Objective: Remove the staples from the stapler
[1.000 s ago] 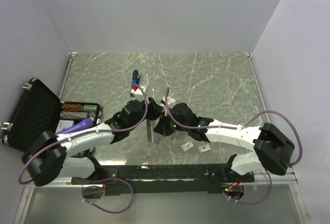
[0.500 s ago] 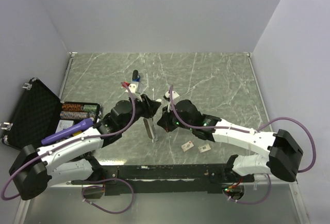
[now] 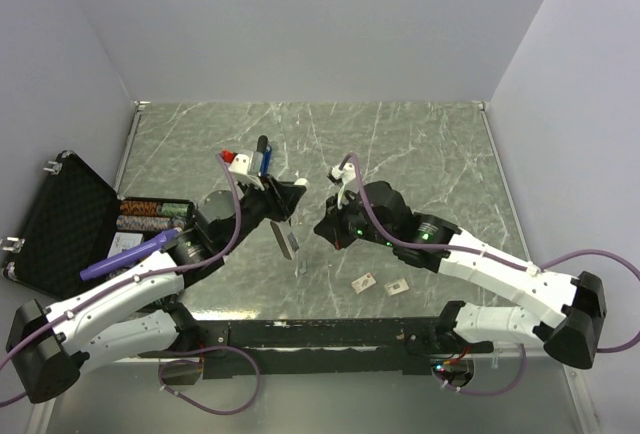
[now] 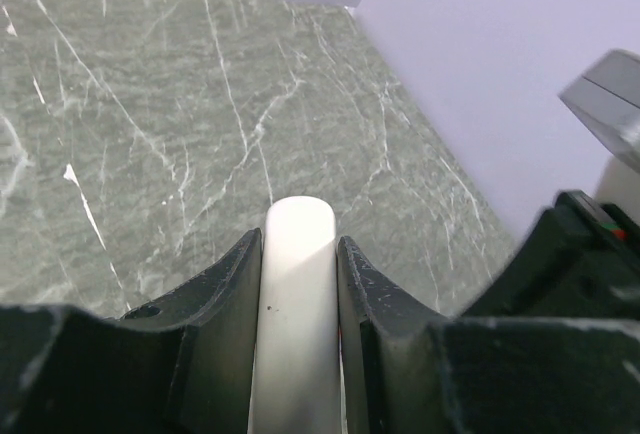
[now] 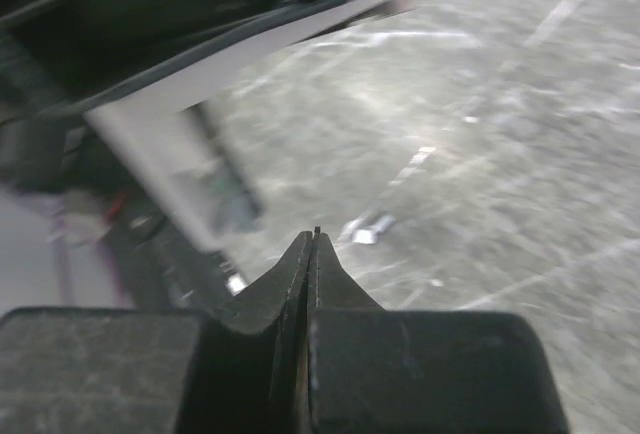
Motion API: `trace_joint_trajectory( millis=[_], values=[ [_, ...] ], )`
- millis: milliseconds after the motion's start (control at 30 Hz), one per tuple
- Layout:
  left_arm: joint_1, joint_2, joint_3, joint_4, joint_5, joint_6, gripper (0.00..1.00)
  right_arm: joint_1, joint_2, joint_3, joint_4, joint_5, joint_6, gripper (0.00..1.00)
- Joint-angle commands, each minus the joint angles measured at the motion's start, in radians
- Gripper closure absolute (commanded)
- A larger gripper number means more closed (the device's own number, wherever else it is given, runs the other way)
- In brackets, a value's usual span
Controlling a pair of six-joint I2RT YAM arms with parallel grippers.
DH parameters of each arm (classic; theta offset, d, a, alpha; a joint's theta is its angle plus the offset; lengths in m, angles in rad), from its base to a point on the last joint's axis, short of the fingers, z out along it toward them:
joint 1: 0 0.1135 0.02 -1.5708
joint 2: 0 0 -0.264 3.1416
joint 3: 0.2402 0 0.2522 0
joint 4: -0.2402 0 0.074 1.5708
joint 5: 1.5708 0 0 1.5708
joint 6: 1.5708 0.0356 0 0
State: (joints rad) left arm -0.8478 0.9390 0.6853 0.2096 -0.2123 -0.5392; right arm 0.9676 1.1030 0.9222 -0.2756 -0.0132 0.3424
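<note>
while the left gripper (image 4: 298, 250) clamps a white bar (image 4: 296, 304) aloft, right gripper (image 5: 314, 244) hangs shut.

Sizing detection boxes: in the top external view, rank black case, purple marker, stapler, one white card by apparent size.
Largest first: black case, purple marker, stapler (near end covered), white card.

- open case (image 3: 60, 216) sits at the left edge of the table (image 3: 430, 154), with rows of poker chips (image 3: 152, 214) just to its right
- stapler (image 3: 264, 160) is back of centre, just behind the left gripper (image 3: 288, 197)
- rounded bar (image 4: 297, 254) is clamped in that gripper
- right gripper (image 5: 314, 242) faces it from the right, near but apart
- two small cards (image 3: 363, 281) lie side by side near the front, right of centre
</note>
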Motion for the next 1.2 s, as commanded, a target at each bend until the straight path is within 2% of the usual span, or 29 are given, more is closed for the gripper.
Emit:
trace_joint_trajectory(
  millis=[0, 167, 367, 767, 1167],
  values=[
    [-0.004, -0.014, 0.068, 0.03, -0.045, 0.038, 0.99, 0.019, -0.043, 0.056, -0.051, -0.226, 0.003, 1.0],
    [-0.004, 0.014, 0.109, 0.039, -0.061, 0.064, 0.99, 0.091, -0.032, 0.046, -0.005, -0.364, 0.012, 1.0],
    [-0.004, 0.032, 0.143, 0.053, -0.035, 0.047, 0.99, 0.16, 0.038, 0.072, 0.07, -0.334, 0.027, 1.0],
    [-0.002, -0.005, 0.154, 0.002, 0.005, -0.011, 0.99, 0.178, 0.132, 0.107, 0.162, -0.133, 0.018, 1.0],
    [-0.002, -0.062, 0.165, -0.078, 0.054, -0.054, 0.99, 0.177, 0.103, 0.118, 0.067, 0.191, 0.027, 1.0]
  ],
)
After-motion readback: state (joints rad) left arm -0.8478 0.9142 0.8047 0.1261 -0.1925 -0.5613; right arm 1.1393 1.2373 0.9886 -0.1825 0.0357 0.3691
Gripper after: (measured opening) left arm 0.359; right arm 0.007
